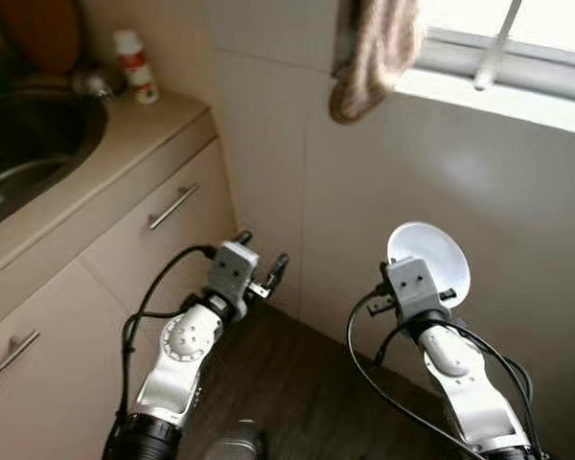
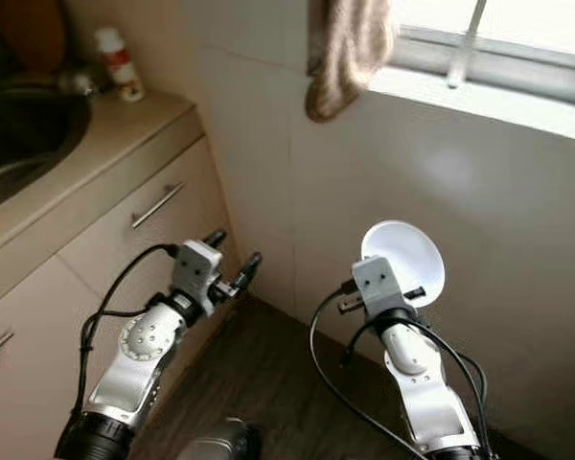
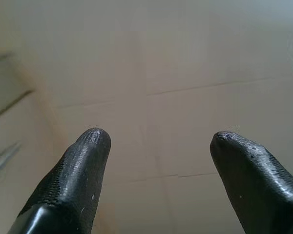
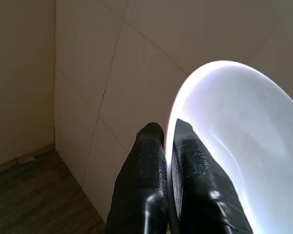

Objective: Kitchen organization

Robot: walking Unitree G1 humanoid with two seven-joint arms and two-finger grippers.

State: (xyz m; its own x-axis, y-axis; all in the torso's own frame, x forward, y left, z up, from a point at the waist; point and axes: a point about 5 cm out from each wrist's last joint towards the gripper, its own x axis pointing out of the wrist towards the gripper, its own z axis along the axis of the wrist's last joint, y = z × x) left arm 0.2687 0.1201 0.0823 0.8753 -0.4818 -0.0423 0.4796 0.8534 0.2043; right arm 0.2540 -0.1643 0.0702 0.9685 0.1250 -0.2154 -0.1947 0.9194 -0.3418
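Observation:
My right gripper (image 1: 424, 257) is shut on the rim of a white plate (image 1: 439, 251), held upright in the air in front of the tiled wall. In the right wrist view the two black fingers (image 4: 149, 161) pinch the white plate's (image 4: 234, 146) edge. My left gripper (image 1: 262, 255) is open with nothing between its fingers, raised near the cabinet corner. Its fingertips (image 3: 90, 146) point at the bare tiled wall.
A beige counter (image 1: 125, 144) with a dark sink (image 1: 29, 144) stands at the left, above drawers with metal handles (image 1: 172, 206). A small white and red bottle (image 1: 134, 65) stands at the counter's back. A brown towel (image 1: 374, 53) hangs by the window sill (image 1: 498, 81). Dark wood floor (image 1: 297, 383) lies below.

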